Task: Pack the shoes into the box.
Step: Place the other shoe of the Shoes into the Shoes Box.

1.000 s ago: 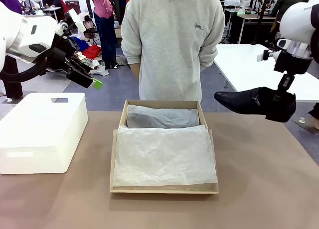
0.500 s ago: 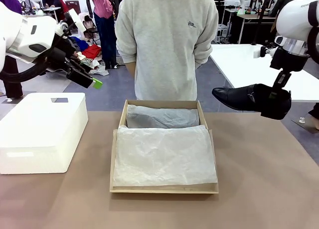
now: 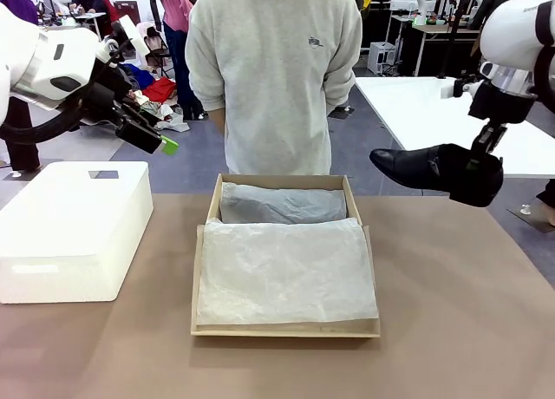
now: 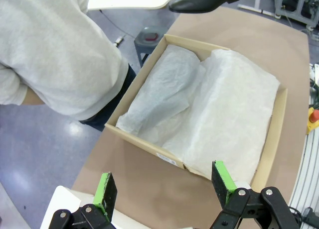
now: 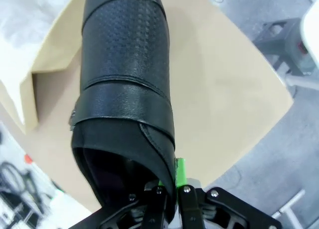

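One shoe (image 3: 414, 167), clamped at the heel in my right end effector (image 3: 473, 179), hangs right of the box (image 3: 211, 210). My left end effector (image 3: 165, 143) is spread wide, aloft. I note tissue (image 3: 286, 269) covering the box interior, a white foam container (image 3: 78, 225) to the left, a person (image 3: 273, 69) beyond, and a brown table (image 3: 451, 286).

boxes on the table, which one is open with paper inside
The tan cardboard shoebox in the middle, lined with white tissue paper; the white foam box at the robot's left shows only a small cut-out near its far edge.
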`<state>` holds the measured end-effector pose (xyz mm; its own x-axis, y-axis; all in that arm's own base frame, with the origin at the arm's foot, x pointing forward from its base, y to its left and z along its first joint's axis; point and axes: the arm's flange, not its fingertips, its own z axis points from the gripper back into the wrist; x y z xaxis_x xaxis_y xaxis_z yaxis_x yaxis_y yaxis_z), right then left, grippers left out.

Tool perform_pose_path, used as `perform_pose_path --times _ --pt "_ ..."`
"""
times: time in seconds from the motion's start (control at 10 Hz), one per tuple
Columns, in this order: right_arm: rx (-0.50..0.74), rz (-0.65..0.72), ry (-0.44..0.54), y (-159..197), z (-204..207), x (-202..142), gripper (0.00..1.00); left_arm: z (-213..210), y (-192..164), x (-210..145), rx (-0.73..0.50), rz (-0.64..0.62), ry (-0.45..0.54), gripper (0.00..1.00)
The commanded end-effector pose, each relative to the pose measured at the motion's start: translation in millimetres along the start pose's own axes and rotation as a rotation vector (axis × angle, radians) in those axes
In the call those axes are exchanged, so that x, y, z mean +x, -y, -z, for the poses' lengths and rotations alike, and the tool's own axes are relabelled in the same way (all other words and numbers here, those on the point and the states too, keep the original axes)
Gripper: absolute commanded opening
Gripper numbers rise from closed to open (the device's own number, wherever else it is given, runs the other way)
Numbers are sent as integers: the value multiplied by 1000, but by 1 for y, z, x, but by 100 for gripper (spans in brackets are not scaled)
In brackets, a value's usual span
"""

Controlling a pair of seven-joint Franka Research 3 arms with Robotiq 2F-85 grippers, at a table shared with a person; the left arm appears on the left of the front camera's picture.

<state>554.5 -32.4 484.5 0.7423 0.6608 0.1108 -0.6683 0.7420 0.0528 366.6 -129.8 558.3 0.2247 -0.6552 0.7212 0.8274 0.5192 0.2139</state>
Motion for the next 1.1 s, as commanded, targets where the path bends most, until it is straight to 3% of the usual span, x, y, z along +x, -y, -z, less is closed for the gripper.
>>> perform_pose_path --times 0.0,0.4,0.6,0.8,1.0 --pt "-16 198 51 -26 -29 21 0 0 -1 0 -9 -4 9 100" --pt "-117 499 32 -74 -39 50 0 0 -1 0 -9 -4 9 100" --pt "-108 662 51 -101 -34 70 0 0 -1 0 -9 -4 9 100" --pt "-130 760 59 -123 -26 85 0 0 -1 0 -9 -4 9 100" --pt "-134 769 101 -142 -19 90 0 0 -1 0 -9 -4 9 100"
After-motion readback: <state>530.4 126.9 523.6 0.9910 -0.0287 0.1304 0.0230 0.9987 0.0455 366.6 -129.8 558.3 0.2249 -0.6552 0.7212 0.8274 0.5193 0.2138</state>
